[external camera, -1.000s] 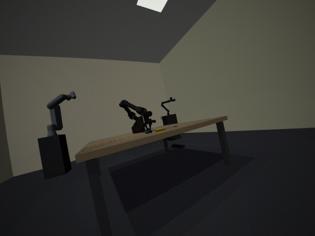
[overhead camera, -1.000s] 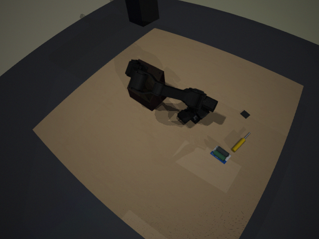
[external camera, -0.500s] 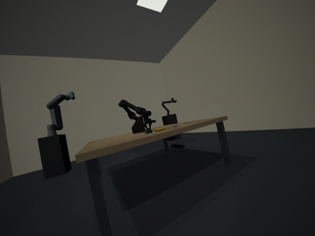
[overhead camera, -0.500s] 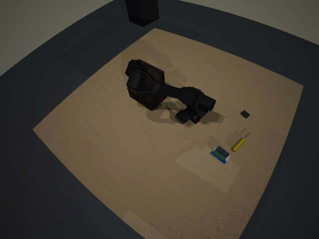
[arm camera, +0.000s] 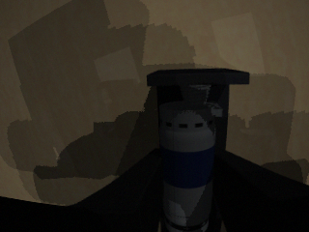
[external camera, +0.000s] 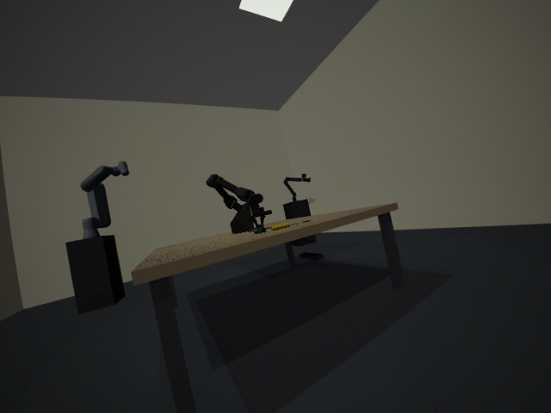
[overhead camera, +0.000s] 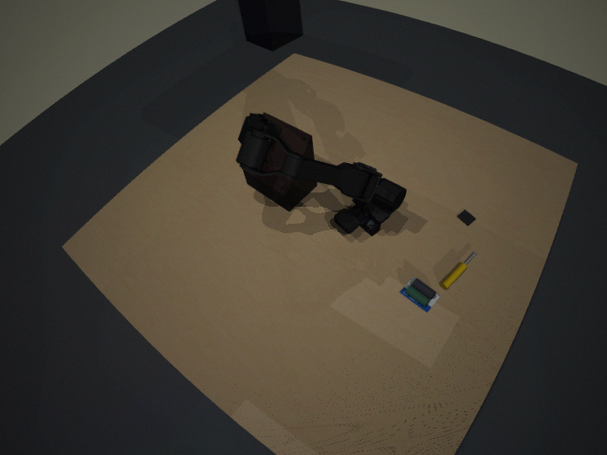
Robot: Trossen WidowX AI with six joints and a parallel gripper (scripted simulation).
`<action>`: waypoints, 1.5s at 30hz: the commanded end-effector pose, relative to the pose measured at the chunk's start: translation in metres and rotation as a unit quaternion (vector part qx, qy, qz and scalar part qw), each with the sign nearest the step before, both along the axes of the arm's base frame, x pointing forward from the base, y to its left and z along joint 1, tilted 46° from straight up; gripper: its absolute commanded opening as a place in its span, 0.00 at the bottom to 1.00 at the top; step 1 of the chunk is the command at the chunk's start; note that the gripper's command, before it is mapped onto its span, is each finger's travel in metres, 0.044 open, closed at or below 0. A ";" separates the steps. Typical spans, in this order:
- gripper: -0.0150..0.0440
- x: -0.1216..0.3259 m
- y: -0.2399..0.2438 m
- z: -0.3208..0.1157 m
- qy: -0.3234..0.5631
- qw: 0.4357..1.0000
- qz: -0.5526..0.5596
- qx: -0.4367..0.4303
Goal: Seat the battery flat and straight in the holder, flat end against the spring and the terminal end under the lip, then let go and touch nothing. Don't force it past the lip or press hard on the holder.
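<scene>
Wooden table (overhead camera: 245,294) (external camera: 267,242) (arm camera: 280,43) beneath the gripper (overhead camera: 363,227) (external camera: 261,224) (arm camera: 190,157), whose fingers are closed on the blue-banded battery (arm camera: 188,169). Well apart from the gripper: a small board, with green and dark parts, and a yellow screwdriver (overhead camera: 453,276) (external camera: 280,225).

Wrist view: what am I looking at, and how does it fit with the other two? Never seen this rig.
It looks out past the gripper: its dark fingers are closed on a battery, white with a blue band. The top view looks down on the wooden table, where one black arm stands. In front of it lie a blue-and-white board with green and dark parts, a yellow screwdriver and a small dark square. The exterior view shows the table from the side.
</scene>
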State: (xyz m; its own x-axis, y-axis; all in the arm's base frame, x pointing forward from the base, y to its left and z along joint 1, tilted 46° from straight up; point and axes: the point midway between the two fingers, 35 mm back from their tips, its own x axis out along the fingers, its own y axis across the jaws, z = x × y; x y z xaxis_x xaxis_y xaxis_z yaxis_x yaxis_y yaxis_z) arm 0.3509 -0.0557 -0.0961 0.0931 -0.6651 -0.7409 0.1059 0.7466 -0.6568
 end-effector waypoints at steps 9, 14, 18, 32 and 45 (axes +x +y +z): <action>0.39 -0.001 -0.002 0.001 -0.015 1.000 0.009 -0.002; 0.39 -0.004 -0.002 0.001 -0.017 1.000 0.011 -0.002; 0.39 -0.006 -0.002 0.001 -0.019 1.000 0.012 -0.002; 0.39 -0.014 -0.001 0.001 -0.025 1.000 0.018 -0.001; 0.39 -0.014 -0.001 0.001 -0.026 0.999 0.019 0.000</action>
